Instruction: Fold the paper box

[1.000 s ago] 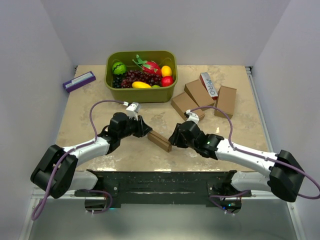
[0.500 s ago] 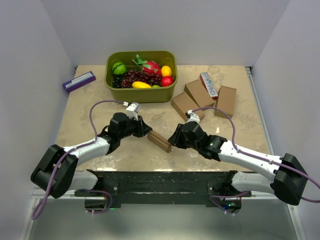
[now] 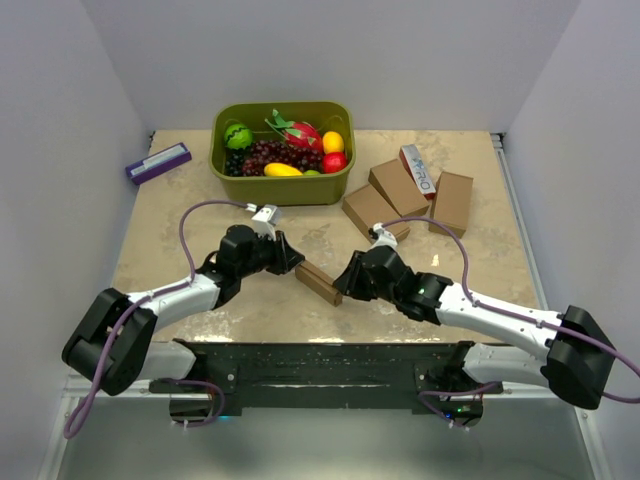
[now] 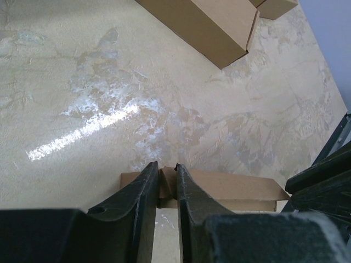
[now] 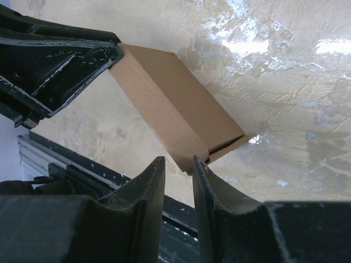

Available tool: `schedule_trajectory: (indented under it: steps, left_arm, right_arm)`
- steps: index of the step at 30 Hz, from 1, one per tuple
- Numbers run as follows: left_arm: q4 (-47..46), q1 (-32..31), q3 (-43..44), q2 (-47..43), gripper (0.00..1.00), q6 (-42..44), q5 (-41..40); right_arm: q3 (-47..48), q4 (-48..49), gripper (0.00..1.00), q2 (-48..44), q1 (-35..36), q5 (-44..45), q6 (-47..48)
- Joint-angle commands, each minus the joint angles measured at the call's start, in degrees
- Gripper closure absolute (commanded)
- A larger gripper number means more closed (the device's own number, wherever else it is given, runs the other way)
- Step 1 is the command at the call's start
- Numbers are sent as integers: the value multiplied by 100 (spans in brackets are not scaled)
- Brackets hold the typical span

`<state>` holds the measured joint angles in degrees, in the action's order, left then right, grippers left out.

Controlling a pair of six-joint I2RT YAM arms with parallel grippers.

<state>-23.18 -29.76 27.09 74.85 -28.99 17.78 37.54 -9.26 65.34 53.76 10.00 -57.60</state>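
The left tool (image 4: pixel 165 166) has its 2 dark fingers nearly together, clamped on a small end flap of the paper box (image 4: pixel 236 189); the flap fills the narrow gap between them. From this grip the paper box, plain brown and slim, runs off to the right of the tool and is held up above the worktop (image 4: pixel 109 82). Its far end meets the right tool (image 5: pixel 178 160). There the 2 fingers stand a little apart and flank the lower corner of that end, where a flap is slightly ajar. Whether they press the cardboard cannot be told from the wrist view. Seen from above, the 2 tools face each other tip to tip across the box, which is between them above the front middle of the worktop.

Beyond the right tool, well apart from the held box, 3 brown cartons (image 3: pixel 372 208) lie in a loose fan, with a white-and-red lettered carton (image 3: pixel 420 170) among them. Beyond the left tool, at the back of the worktop, stands a green basket (image 3: pixel 216 150) heaped with fruit (image 3: pixel 285 150). Farther out to the left of that tool, near the back left corner, a slim purple-and-white box (image 3: pixel 158 162) lies alone.
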Motion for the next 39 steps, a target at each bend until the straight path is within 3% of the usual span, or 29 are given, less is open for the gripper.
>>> schedule_trajectory:
  steps: [1,18,26,31,37,39]
  left_arm:
    - [718,-30,-204,241,77,104,-73]
    - [727,-39,-178,249,78,113,-73]
    - [675,-39,-230,258,79,104,-82]
    - [350,-39,-441,153,79,113,32]
    - [-160,-48,-802,126,79,61,41]
    - [-318,-48,-907,126,80,60,33]
  right_arm:
    - [-19,205,69,31,82,-42,-102]
    - [-19,73,75,172,188,99,-32]
    - [271,-331,77,277,468,607,109]
    - [648,-953,65,146,495,1082,442]
    - [1517,-1824,35,443,1426,2532,847]
    - [1764,-2018,33,812,1672,2778,978]
